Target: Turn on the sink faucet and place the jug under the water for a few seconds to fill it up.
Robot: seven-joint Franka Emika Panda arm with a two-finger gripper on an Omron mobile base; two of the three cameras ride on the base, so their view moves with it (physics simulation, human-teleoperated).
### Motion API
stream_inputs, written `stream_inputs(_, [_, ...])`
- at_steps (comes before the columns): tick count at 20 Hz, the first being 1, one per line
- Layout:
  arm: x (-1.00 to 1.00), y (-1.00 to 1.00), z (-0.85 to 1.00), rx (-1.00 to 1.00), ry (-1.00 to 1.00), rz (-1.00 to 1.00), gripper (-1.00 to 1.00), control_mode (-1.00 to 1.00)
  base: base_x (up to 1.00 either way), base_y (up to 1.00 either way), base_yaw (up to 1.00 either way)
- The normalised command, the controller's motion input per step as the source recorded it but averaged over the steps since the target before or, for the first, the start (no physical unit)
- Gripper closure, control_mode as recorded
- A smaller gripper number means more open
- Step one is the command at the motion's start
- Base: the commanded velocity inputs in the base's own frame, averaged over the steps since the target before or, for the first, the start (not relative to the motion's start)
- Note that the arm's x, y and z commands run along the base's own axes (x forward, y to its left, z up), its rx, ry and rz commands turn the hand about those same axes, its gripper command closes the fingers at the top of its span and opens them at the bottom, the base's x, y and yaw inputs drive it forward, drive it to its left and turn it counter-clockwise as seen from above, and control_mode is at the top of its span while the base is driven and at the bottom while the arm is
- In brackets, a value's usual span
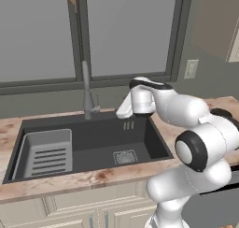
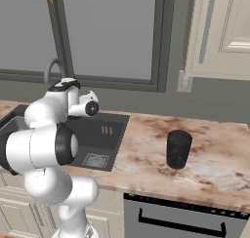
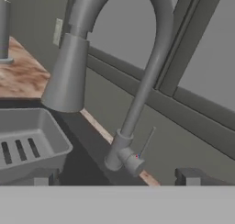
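The marbled tabletop (image 2: 146,149) carries every item of the task. Set into it, the sink (image 1: 93,143) is a wide dark basin with a square drain grate (image 1: 125,156) on its floor and a lighter grey slotted rack (image 1: 46,153) at its left end. The basin is rigid and fixed, and it serves only as the catch area.

The sink faucet (image 1: 86,89) stands at the rear rim of the sink, in front of the window. In the hand view its gooseneck arches overhead, the spout head (image 3: 66,76) points down toward the basin, and a thin side lever (image 3: 147,142) projects from the base. No water runs from the spout. The lever is judged to be rigid metal, smooth and narrow, so a sideways push or a light pinch close to its free end should turn it with little force.

The jug (image 2: 178,149) stands upright on the tabletop to the right of the sink, well apart from the arm. It looks stiff and, being empty, light; its fine ribs should resist slipping. The recommended hold is across the body at mid height, with the jaws kept level. Once filled it will probably be heavier, and tilting would spill.

The gripper (image 3: 118,179) hangs over the sink just before the faucet base. The jaws stand apart with nothing between them, and the lever lies ahead of the gap.
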Motion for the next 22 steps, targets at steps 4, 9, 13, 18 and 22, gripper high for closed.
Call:
stream_inputs(4, [0.32, 0.13, -0.12, 0.01, -0.09, 0.07, -1.0, -1.0, 0.0, 0.0, 0.0])
stream_inputs(9, [0.36, 0.1, -0.04, 0.03, -0.05, 0.11, -1.0, -1.0, 0.0, 0.0, 0.0])
stream_inputs(13, [0.34, 0.1, 0.0, 0.04, 0.0, 0.11, -1.0, -1.0, 0.0, 0.0, 0.0])
stream_inputs(18, [0.42, 0.05, 0.0, 0.06, 0.0, 0.09, -1.0, -1.0, 0.0, 0.0, 0.0])
stream_inputs(22, [0.4, 0.06, -0.01, 0.05, 0.01, 0.08, -1.0, -1.0, 0.0, 0.0, 0.0])
